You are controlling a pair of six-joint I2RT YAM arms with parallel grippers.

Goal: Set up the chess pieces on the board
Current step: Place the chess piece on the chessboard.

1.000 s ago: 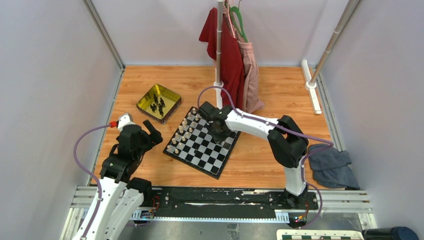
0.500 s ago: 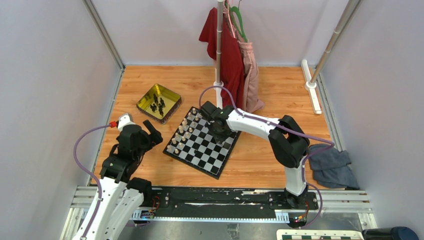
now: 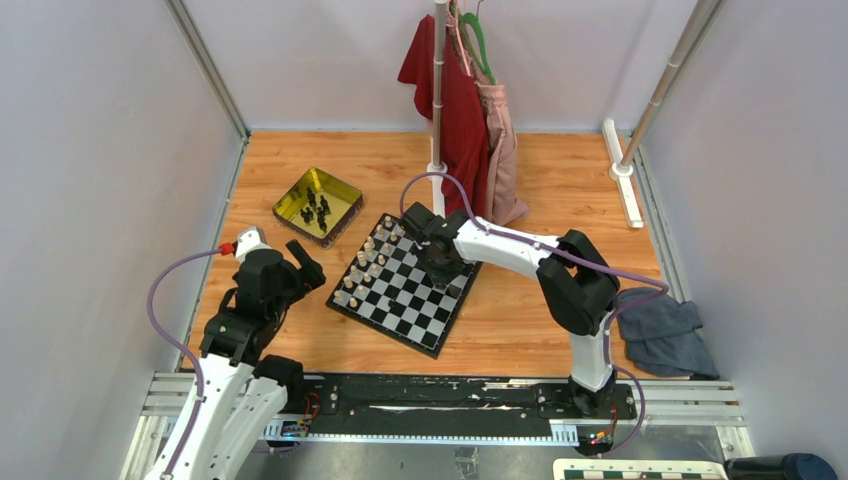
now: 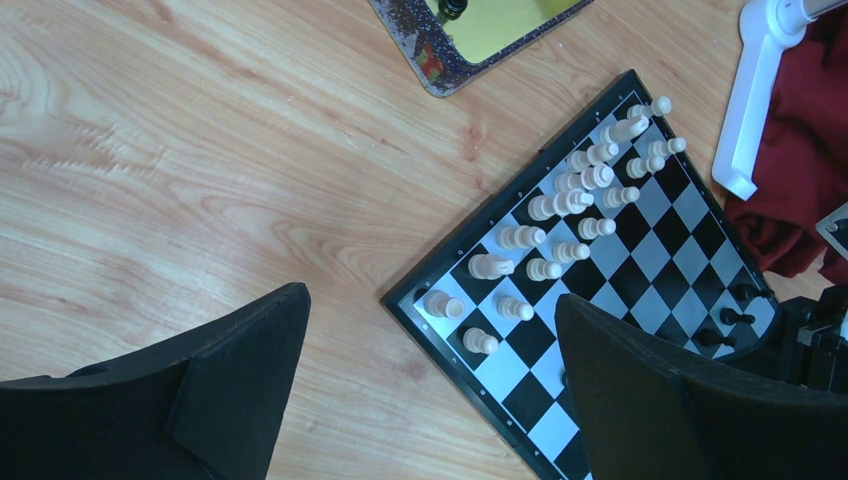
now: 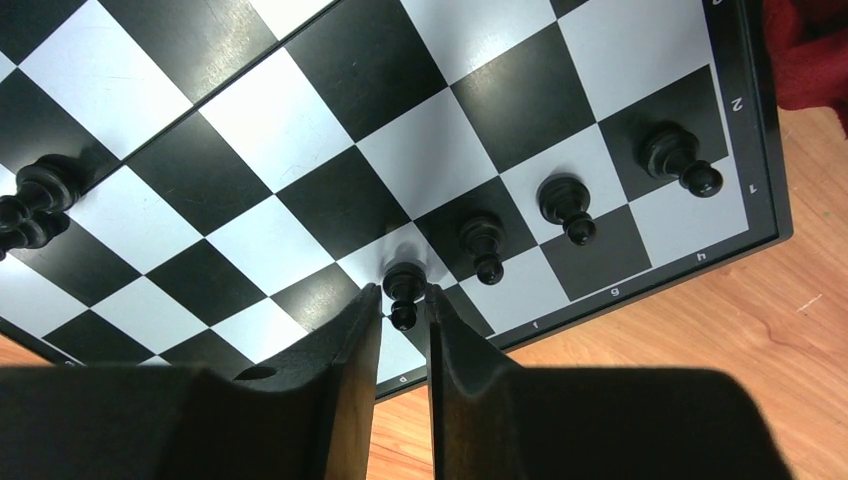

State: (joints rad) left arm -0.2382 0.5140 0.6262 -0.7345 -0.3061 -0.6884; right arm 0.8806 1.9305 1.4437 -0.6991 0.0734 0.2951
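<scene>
Nearest the arms' bases, the left gripper (image 4: 430, 308) is held over the bare wooden table (image 4: 200, 160), just left of the board (image 3: 415, 315), its fingers spread wide with nothing between them. A crumpled grey cloth (image 3: 665, 335) is seen at the table's right edge. The board is set at an angle mid-table, and cream-white pieces (image 4: 558, 203) are lined in two rows along its left side. At its far right side the right gripper (image 5: 402, 292) is lowered over the second row from the edge, its fingers narrowly parted, with a black pawn (image 5: 404, 278) standing upright between the tips and a sliver of gap on either side. Three more black pawns (image 5: 565, 205) are ranged on neighbouring squares. Beyond the board's far left corner, other black chess pieces (image 3: 315, 208) are gathered in a gold tin tray (image 3: 290, 200). Farthest back, a red garment (image 3: 460, 100) is hung from a stand.
</scene>
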